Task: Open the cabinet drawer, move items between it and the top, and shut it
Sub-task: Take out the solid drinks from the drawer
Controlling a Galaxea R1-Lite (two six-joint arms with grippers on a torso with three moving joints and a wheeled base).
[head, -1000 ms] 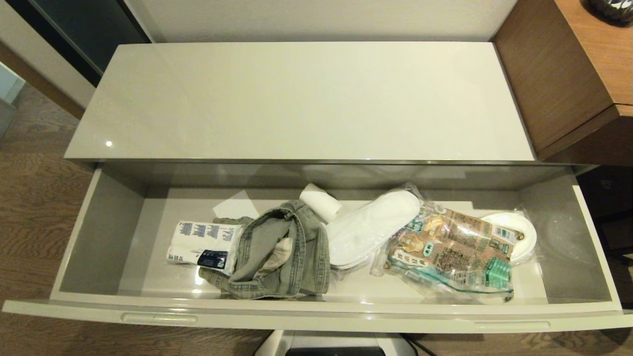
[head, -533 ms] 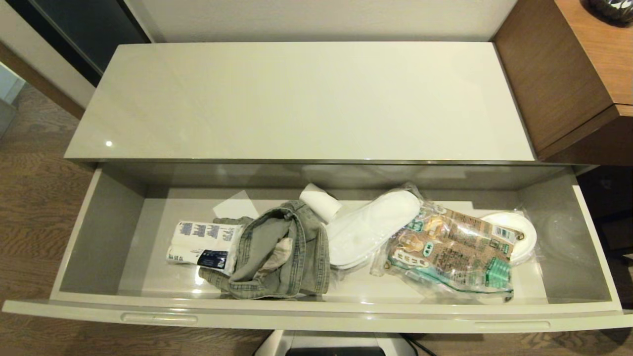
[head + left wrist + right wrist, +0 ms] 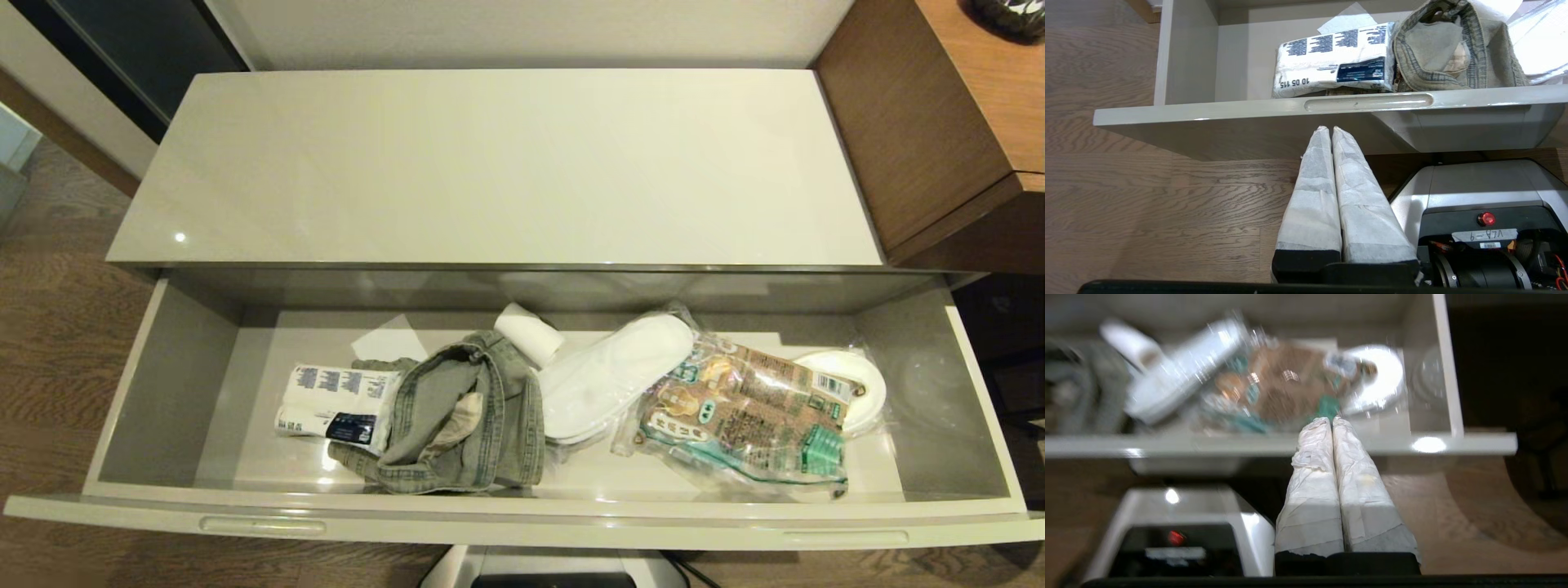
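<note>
The drawer (image 3: 163,384) stands pulled fully out below the glossy cream-beige top (image 3: 506,163), which carries nothing. Inside, toward the robot's left, lies the white plastic pack (image 3: 335,406), flat, with rows of blue print and a dark label on its near edge; in the left wrist view its printed face and dark label (image 3: 1360,69) show just behind the drawer's front panel (image 3: 1208,118). Its right end touches a crumpled denim garment (image 3: 465,416). Next to the garment sit a white roll (image 3: 529,333) and white slippers in clear wrap (image 3: 608,380). Toward the right lies the clear crinkly bag (image 3: 743,416), larger than the pack, its brown contents showing through green-and-white print; it overlaps the slippers and partly covers a white plate in wrap (image 3: 857,384).

The left gripper (image 3: 1327,130) hangs low in front of the drawer's front panel, outside it, near the recessed handle (image 3: 1367,102), its wrapped jaws pressed together and holding nothing. The right gripper (image 3: 1327,419) is likewise in front of the drawer, pointing toward the crinkly bag (image 3: 1286,388), its jaws closed and empty. Neither arm shows in the head view.
</note>
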